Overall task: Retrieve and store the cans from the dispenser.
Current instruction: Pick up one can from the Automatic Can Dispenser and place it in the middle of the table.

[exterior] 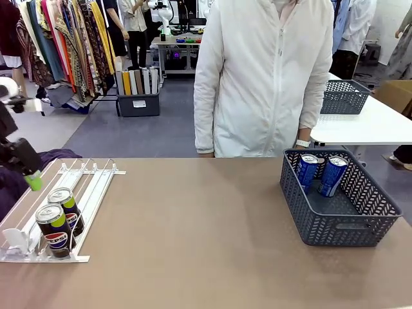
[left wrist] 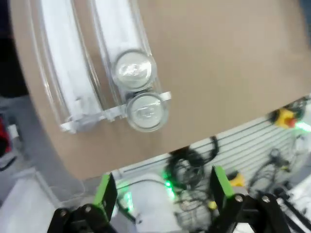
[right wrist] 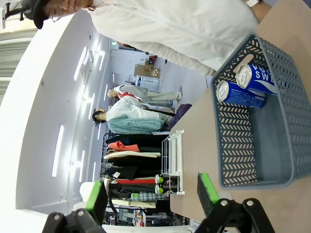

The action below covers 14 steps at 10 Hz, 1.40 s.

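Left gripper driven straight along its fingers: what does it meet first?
Likely the top of the front Pepsi can at the dispenser's end, though depth is unclear; the left gripper is open.

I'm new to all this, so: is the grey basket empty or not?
Not empty. Two blue cans lean at the far end inside the basket; the rest of its floor is bare.

The dispenser (exterior: 96, 183) lies at the desk's (exterior: 193, 244) near left corner. Two Pepsi cans (exterior: 55, 230) stand in one lane at its near end, one directly behind the other. My left tool (exterior: 33, 181) hangs over the left edge beside it. A mesh basket (exterior: 335, 228) sits at the right edge, two drink cans (exterior: 308, 170) leaning side by side in its far left corner. A person (exterior: 264, 77) stands behind the far edge.
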Motion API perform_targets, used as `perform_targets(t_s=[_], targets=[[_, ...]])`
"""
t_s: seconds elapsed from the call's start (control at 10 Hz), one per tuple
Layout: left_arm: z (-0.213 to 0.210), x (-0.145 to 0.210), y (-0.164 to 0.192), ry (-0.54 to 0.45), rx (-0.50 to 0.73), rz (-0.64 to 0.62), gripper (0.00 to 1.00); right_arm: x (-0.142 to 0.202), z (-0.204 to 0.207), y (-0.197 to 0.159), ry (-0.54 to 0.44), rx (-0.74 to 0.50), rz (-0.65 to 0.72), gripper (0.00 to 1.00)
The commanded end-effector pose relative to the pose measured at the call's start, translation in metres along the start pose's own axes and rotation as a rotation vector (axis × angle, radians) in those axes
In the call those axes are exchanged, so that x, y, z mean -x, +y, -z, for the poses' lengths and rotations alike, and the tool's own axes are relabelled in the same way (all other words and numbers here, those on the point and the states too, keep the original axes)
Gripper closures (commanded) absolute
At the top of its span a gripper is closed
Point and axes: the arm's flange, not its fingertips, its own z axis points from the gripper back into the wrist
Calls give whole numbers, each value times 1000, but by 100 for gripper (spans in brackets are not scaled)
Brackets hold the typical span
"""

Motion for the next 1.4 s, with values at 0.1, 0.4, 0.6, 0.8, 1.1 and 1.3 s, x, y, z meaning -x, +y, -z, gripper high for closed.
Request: perform_targets(t_s=[0.1, 0.4, 0.6, 0.8, 1.1, 1.3], targets=[[-8, 6, 10, -39, 105, -29, 0, -2, 1, 3, -10, -24, -15, 0], [-4, 1, 9, -17, 64, -7, 0, -2, 1, 3, -10, -24, -15, 0], [16, -7, 0, -42, 23, -59, 0, -2, 1, 3, -10, -24, -15, 0], [42, -15, -2, -25, 0, -141, 0, -2, 1, 3, -10, -24, -15, 0], [79, -24, 2, -30, -66, -260, 0, -2, 1, 3, -10, -24, -15, 0], [105, -29, 5, -13, -94, -295, 0, -2, 1, 3, -10, -24, -15, 0]])
